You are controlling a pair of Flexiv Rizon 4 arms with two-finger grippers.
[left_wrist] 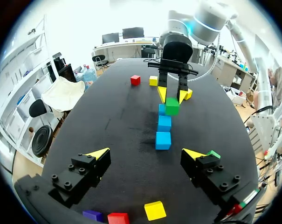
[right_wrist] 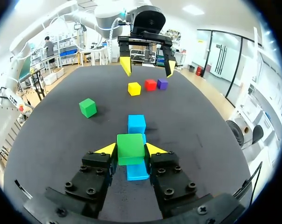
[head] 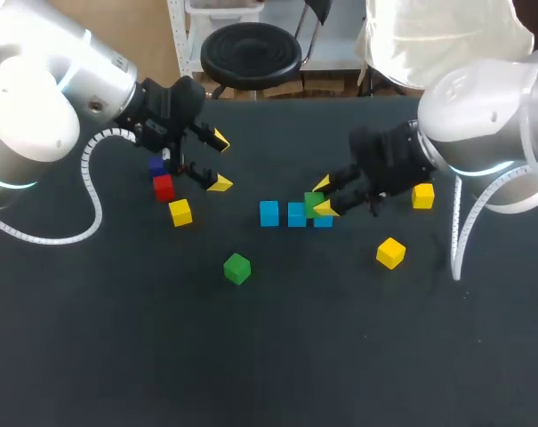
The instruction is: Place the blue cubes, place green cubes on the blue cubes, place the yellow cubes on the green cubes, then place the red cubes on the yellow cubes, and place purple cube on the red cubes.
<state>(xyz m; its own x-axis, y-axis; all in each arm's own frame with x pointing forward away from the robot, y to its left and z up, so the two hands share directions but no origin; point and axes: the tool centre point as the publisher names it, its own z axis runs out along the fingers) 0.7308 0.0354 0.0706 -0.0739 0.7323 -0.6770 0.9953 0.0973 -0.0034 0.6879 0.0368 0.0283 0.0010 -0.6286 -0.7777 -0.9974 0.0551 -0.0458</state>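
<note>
Black bench [head: 269, 365], things listed from the robot's side outward.

Loose green cube [head: 237, 268]: alone on the bench, nearest, well apart from the rest.

Front yellow cube [head: 390, 253]: on the bench toward the right arm, near its pincer but not touching it.

Blue cubes [head: 296, 214]: three in a row, close side by side, mid-bench.

Right pincer [head: 324, 197]: clenched on the held green cube [right_wrist: 130, 148], one yellow tip on each side of it. That cube is over the row's end blue cube, the one on the right arm's side (cannot tell if it already rests on the blue or hangs just above).

Left yellow cube [head: 180, 212], red cube [head: 164, 188], purple cube [head: 156, 165]: a short line on the left side, close together, yellow nearest and purple farthest.

Left pincer [head: 219, 163]: released, fingers wide apart, nothing between them. It hangs over the bench just beside the red and purple cubes, pointing toward the blue row.

Back yellow cube [head: 422, 196]: on the bench right beside the right arm.

Second red cube [left_wrist: 135, 80]: seen in the left wrist view only, beyond the right pincer, just beside the back yellow cube (the right arm covers it from above).
</note>
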